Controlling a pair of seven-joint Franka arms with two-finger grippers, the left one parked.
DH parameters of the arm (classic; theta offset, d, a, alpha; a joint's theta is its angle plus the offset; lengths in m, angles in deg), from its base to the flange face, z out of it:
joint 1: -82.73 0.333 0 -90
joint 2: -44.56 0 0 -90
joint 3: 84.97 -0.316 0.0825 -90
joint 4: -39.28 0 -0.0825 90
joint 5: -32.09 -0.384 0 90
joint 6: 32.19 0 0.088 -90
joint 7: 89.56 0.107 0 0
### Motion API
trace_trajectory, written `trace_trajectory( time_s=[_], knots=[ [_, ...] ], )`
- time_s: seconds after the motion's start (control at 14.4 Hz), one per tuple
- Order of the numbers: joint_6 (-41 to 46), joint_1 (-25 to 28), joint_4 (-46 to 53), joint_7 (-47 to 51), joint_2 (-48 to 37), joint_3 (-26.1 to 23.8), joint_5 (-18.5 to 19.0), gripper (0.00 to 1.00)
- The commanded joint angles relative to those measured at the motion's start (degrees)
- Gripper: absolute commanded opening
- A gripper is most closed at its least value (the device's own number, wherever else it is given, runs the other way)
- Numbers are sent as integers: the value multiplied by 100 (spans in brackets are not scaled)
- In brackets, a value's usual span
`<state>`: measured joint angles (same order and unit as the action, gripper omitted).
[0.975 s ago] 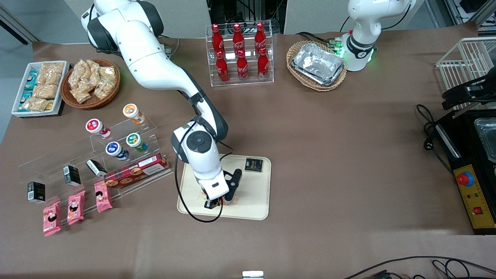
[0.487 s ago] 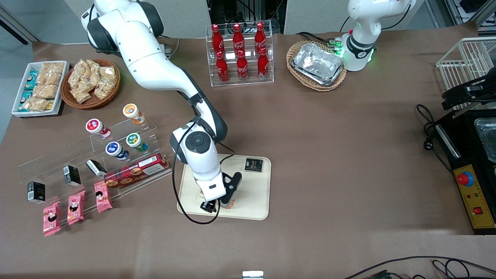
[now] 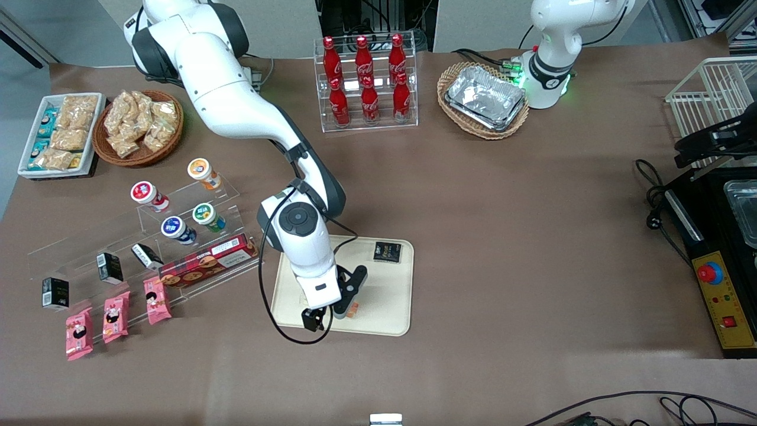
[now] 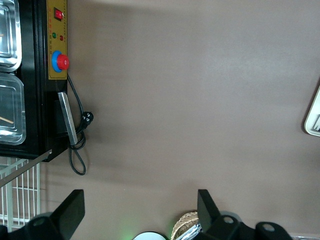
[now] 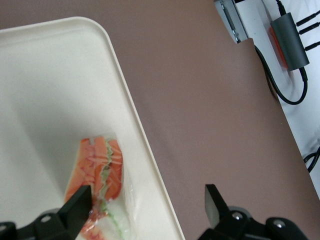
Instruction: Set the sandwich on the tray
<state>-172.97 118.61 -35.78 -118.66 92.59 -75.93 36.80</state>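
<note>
The sandwich [image 5: 100, 172] lies flat on the cream tray [image 5: 50, 100], close to the tray's rim nearest the front camera. It is a clear-wrapped wedge with orange-red and green layers. In the front view only a bit of the sandwich [image 3: 352, 309] shows beside the wrist, on the tray [image 3: 387, 296]. My right gripper [image 5: 146, 192] is open and empty, raised above the tray's rim. One of its fingers [image 5: 77, 205] is over the sandwich's edge and the other is over the brown table. In the front view the gripper [image 3: 319, 318] is at the tray's near rim.
A dark packet [image 3: 387, 252] lies on the tray's corner farthest from the front camera. A red biscuit box [image 3: 208, 266], an acrylic stand with cups and pink snack packets [image 3: 112, 316] lie toward the working arm's end. A cola rack [image 3: 366, 83] and foil trays [image 3: 485, 97] stand farther from the camera.
The gripper has drawn away from the sandwich toward the front camera and the working arm's end. The sandwich stays on the tray.
</note>
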Motion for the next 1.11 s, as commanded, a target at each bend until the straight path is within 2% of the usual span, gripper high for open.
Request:
trace_trajectory(
  time_s=[0.0, 0.35, 0.63, 1.04],
  knots=[
    [199, -36, 123, 19, -92, -33, -190, 100],
    [647, -80, 123, 36, -381, -42, -374, 100],
    [1358, -80, 123, 45, -820, 11, -831, 100],
    [2658, -353, 70, 80, -1761, -7, -998, 100]
  ],
)
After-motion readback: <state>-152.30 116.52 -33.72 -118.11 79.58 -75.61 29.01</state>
